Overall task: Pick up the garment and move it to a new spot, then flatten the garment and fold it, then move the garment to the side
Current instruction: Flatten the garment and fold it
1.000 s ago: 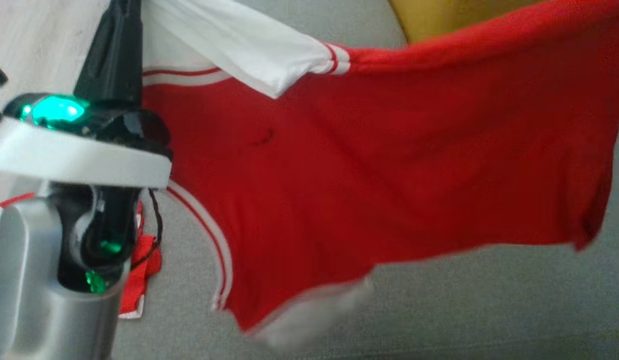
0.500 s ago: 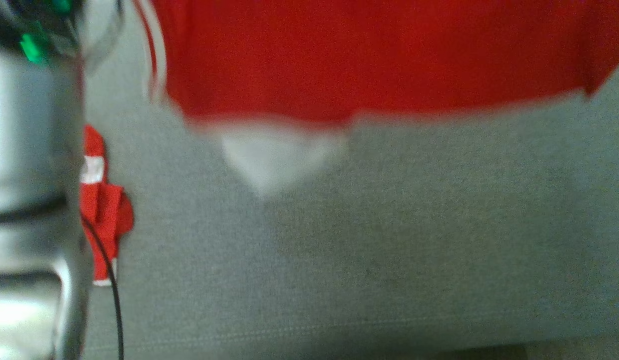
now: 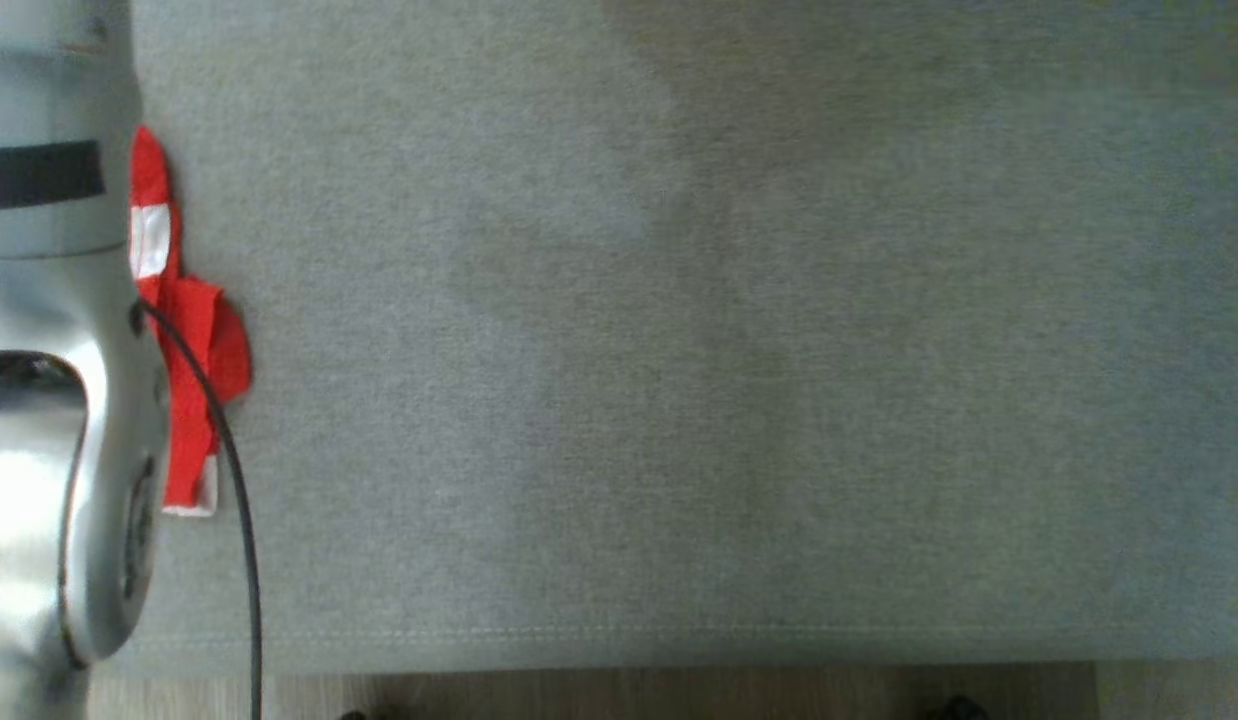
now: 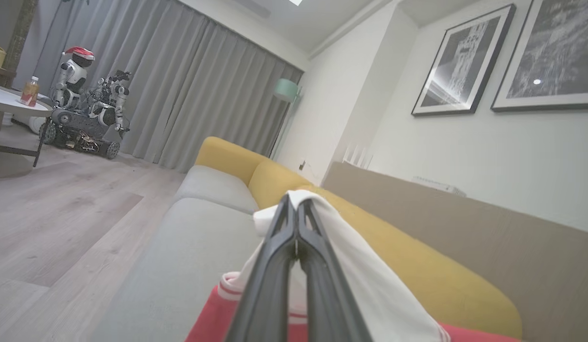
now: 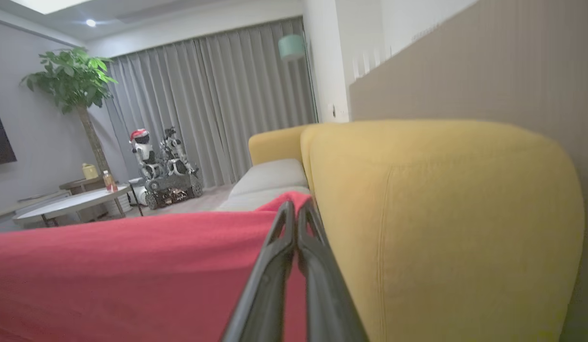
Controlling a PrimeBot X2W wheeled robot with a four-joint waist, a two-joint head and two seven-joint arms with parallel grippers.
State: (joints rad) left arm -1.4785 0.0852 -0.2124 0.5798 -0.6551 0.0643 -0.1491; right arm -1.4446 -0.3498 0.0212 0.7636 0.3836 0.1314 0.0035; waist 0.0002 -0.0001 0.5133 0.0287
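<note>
My left gripper (image 4: 296, 203) is shut on a white part of the garment (image 4: 355, 270), which drapes over the fingers, with red cloth and stripes below. A red edge of the same garment (image 5: 132, 270) is pinched in my shut right gripper (image 5: 295, 207), and the cloth stretches away to the left. Both grippers are held above the grey sofa seat (image 4: 199, 247). In the head view my silver left forearm (image 3: 39, 400) runs down the left edge. A red and white strip of cloth (image 3: 194, 345) shows beside it over the seat (image 3: 679, 350).
Yellow back cushions (image 4: 417, 270) (image 5: 431, 228) run along the sofa close to both grippers. A black cable (image 3: 234, 480) hangs by the forearm. Wood floor (image 3: 579, 695) lies past the seat's front edge. Farther off are a wheeled robot (image 4: 85, 118), a coffee table (image 5: 71, 204) and a plant (image 5: 71, 80).
The head view has swung downward. The spread red garment that filled it has slid out over its top edge, leaving bare seat and the small strip by the forearm.
</note>
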